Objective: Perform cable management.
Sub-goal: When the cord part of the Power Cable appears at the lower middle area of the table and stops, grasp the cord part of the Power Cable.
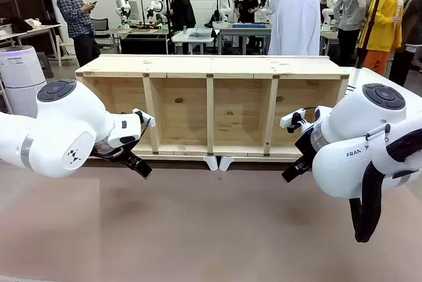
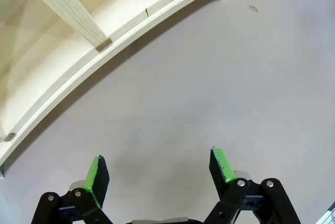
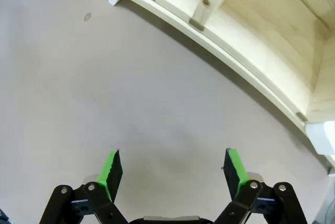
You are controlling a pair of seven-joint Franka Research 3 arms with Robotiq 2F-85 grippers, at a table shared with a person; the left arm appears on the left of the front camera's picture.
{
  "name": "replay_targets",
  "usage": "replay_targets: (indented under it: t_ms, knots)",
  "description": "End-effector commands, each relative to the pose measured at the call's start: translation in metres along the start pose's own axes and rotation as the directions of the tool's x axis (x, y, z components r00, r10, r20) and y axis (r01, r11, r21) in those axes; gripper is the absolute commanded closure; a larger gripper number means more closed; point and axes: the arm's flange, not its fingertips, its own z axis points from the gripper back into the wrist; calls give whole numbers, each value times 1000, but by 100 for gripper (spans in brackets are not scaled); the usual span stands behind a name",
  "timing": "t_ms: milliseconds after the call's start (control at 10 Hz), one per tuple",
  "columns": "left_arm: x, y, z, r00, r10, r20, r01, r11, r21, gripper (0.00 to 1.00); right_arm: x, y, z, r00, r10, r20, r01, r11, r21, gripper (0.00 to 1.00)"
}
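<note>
Left tool (image 2: 157, 167), right tool (image 3: 172, 164) (jaws wide apart) before four-bay wooden shelf (image 1: 211, 66)

I believe this is a lab: work tables (image 1: 198, 37) with equipment behind my wooden shelf (image 1: 211, 64), people (image 1: 76, 15) standing around.

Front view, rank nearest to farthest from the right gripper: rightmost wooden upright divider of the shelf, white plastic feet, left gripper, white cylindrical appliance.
From the right gripper:
1. Rightmost wooden upright divider, just to its left.
2. White plastic feet, shelf's bottom middle.
3. Left gripper, left half of table.
4. White cylindrical appliance, far left, behind.
</note>
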Motion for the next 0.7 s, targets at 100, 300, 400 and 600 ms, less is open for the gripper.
replay_targets:
  t_ms: [100,300,400,600]
  knots:
    - [0,0,0,1000,0,0,0,1000,0,0,0,0,0,1000,0,0,0,1000,0,0]
    - [0,0,0,1000,0,0,0,1000,0,0,0,0,0,1000,0,0,0,1000,0,0]
    - [0,0,0,1000,0,0,0,1000,0,0,0,0,0,1000,0,0,0,1000,0,0]
    - [0,0,0,1000,0,0,0,1000,0,0,0,0,0,1000,0,0,0,1000,0,0]
